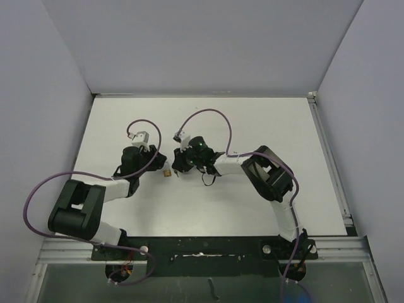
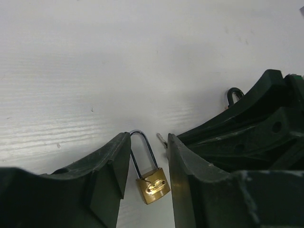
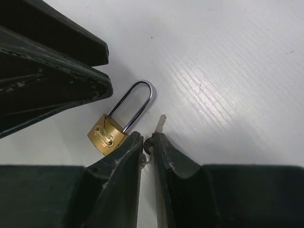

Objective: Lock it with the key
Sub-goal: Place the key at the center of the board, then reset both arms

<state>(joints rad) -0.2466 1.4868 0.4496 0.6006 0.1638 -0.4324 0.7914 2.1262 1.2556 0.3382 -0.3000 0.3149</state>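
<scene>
A small brass padlock (image 2: 153, 186) with a long steel shackle lies flat on the white table (image 1: 252, 126). It sits below the fingers of my left gripper (image 2: 148, 137), which is open; the left finger is clear of the shackle and the right one stands clear of the body. Both shackle legs reach the body. The key (image 3: 160, 125) pokes out from my right gripper (image 3: 147, 135). Those jaws stand slightly apart, with the key's head in the narrow gap. The key's tip points past the padlock (image 3: 107, 135), a little to its right. In the top view both grippers meet at the padlock (image 1: 166, 172).
The right gripper's black body (image 2: 247, 128) crowds the right side of the left wrist view. The left gripper's body (image 3: 52, 80) fills the upper left of the right wrist view. Grey walls enclose the table on three sides. Purple cables (image 1: 208, 113) loop above both wrists.
</scene>
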